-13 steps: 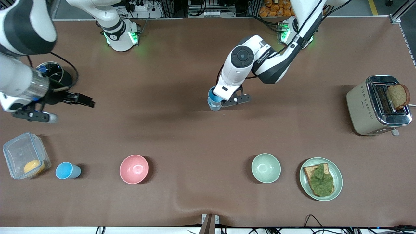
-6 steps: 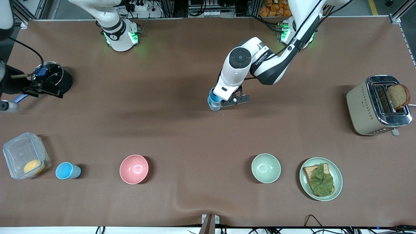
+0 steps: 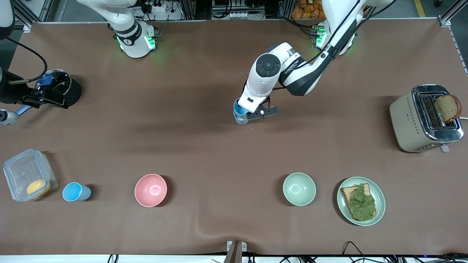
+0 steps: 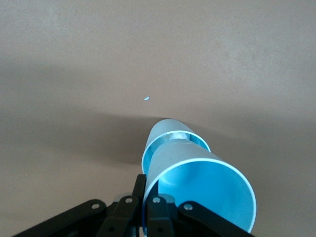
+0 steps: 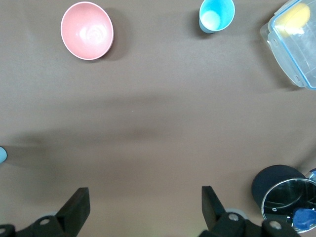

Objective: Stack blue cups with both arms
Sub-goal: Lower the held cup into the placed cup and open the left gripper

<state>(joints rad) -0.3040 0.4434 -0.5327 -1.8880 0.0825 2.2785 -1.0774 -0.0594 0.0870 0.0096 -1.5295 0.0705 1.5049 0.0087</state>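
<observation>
Two blue cups stand nested at the table's middle: the upper cup (image 3: 238,108) (image 4: 202,187) sits in the lower cup (image 3: 240,119) (image 4: 168,131). My left gripper (image 3: 252,113) (image 4: 146,185) is shut on the upper cup's rim, one finger inside and one outside. A third blue cup (image 3: 76,192) (image 5: 216,15) stands alone near the front camera at the right arm's end, beside a clear container. My right gripper (image 3: 55,99) (image 5: 145,207) hangs open and empty over the table by a black pot, away from that cup.
A pink bowl (image 3: 150,190) (image 5: 87,30) and a pale green bowl (image 3: 299,189) stand in the near row. A plate with toast and lettuce (image 3: 380,199), a toaster (image 3: 406,120), the clear container (image 3: 22,168) and the black pot (image 3: 73,89) occupy the table's ends.
The right arm has drawn back toward its end of the table, leaving only its gripper showing by the pot and a bit of the arm at the far left corner. The left arm has shifted very slightly with the cup still gripped.
</observation>
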